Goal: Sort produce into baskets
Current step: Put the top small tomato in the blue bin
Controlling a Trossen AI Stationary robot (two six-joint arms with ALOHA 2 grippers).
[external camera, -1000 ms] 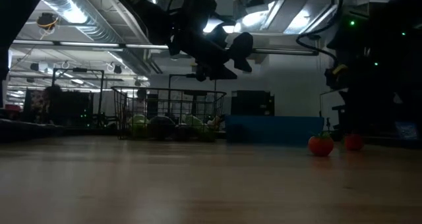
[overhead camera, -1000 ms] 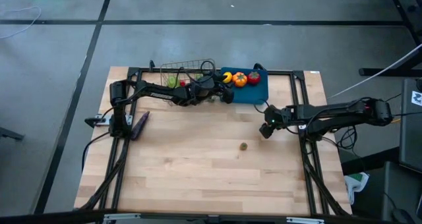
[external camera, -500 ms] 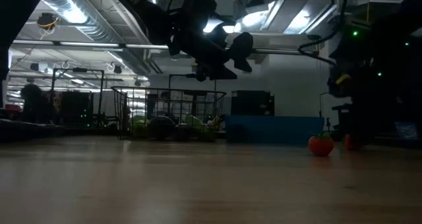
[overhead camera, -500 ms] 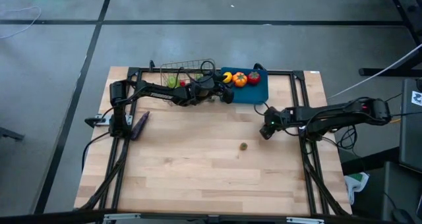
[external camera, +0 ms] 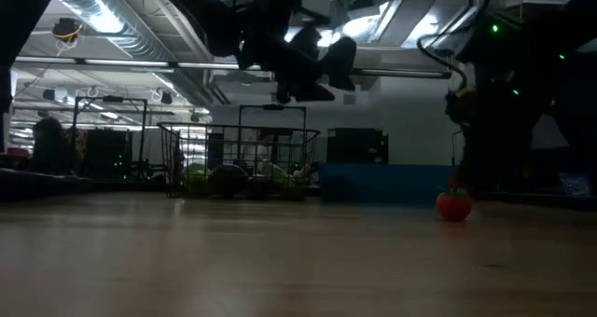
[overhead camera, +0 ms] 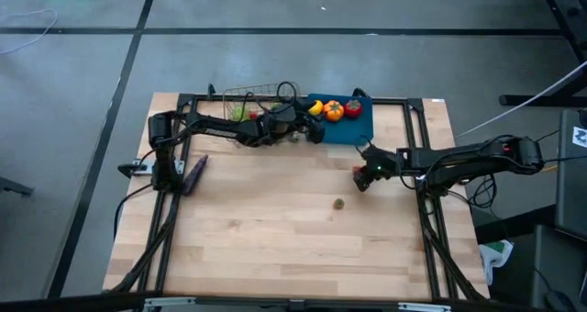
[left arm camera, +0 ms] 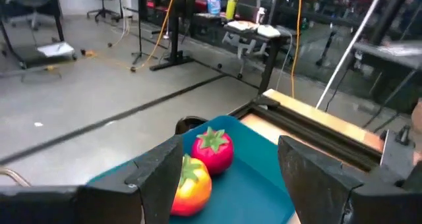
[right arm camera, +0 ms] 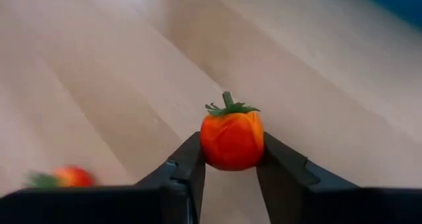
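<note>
My right gripper [overhead camera: 359,176] [right arm camera: 232,148] is shut on a small orange-red tomato [right arm camera: 232,137] with a green stem, over the table's right middle. A second small tomato [overhead camera: 338,203] [external camera: 453,205] rests on the wood nearer the front; it also shows in the right wrist view [right arm camera: 66,176]. My left gripper [overhead camera: 317,130] [left arm camera: 231,155] is open and empty, held high over the left end of the blue bin [overhead camera: 362,128]. The bin holds a lemon [overhead camera: 316,107], an orange tomato [left arm camera: 191,181] and a red tomato [left arm camera: 214,148]. The wire basket [overhead camera: 261,101] beside it holds green produce. My right gripper pinches the tomato's two opposite sides [right arm camera: 206,145] between its two fingers [right arm camera: 188,165]. The tomato sits upright, stem up, at the fingers' free ends. Whether it is clear of the table, I cannot tell.
A purple eggplant [overhead camera: 194,174] lies by the left arm's base near the table's left edge. A dark frame [overhead camera: 417,101] runs along the table's far and side edges. Bare wood [overhead camera: 275,229] fills the middle and the near half.
My right gripper has gone toward the table's left edge and a little toward the far edge. The tomato that stood on the wood beside it in the low view no longer shows there. My left gripper has risen slightly.
</note>
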